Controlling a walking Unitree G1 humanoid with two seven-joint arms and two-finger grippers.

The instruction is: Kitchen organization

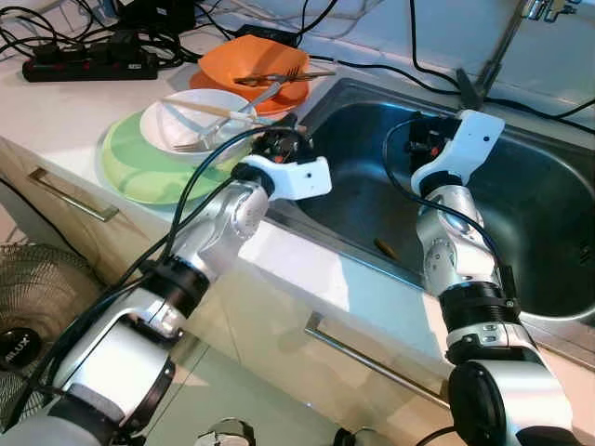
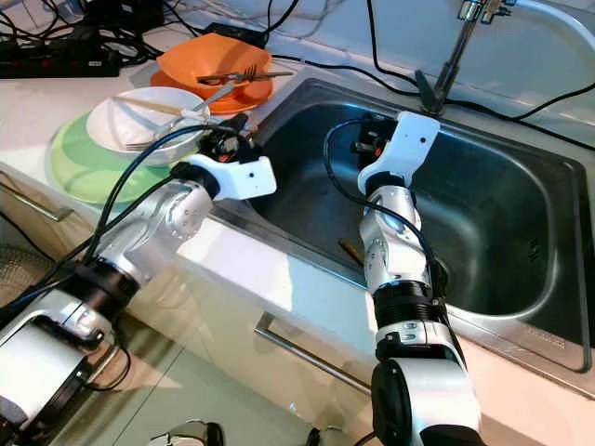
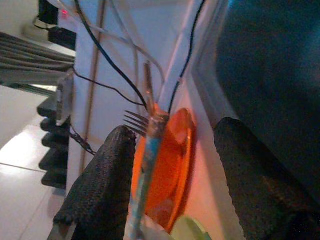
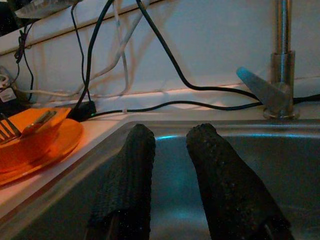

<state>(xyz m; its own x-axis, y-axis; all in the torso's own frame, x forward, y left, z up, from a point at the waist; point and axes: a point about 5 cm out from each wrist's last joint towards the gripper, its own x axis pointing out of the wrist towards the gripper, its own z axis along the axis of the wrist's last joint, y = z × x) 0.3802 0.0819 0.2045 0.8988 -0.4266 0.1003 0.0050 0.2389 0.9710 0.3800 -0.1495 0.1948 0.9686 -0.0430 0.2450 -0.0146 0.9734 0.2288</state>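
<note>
An orange bowl (image 1: 256,70) holding a fork (image 1: 279,76) sits on an orange plate (image 1: 279,104) at the sink's left rim. In front of it a white bowl (image 1: 186,125) with a fork (image 1: 223,125) and a chopstick (image 1: 200,109) rests on a green plate (image 1: 139,167). My left gripper (image 3: 176,129) hovers open at the counter edge beside these dishes. It faces the orange bowl (image 3: 175,150) and a fork (image 3: 137,122), and holds nothing. My right gripper (image 4: 171,132) hangs over the sink (image 1: 539,204), fingers slightly apart and empty.
A small brown scrap (image 1: 386,248) lies on the sink floor. The faucet (image 1: 493,56) stands behind the basin, with cables trailing along the wall. A black power strip (image 1: 88,65) lies at the back left. A floor fan (image 1: 37,297) stands below the counter, by the drawer handles (image 1: 372,358).
</note>
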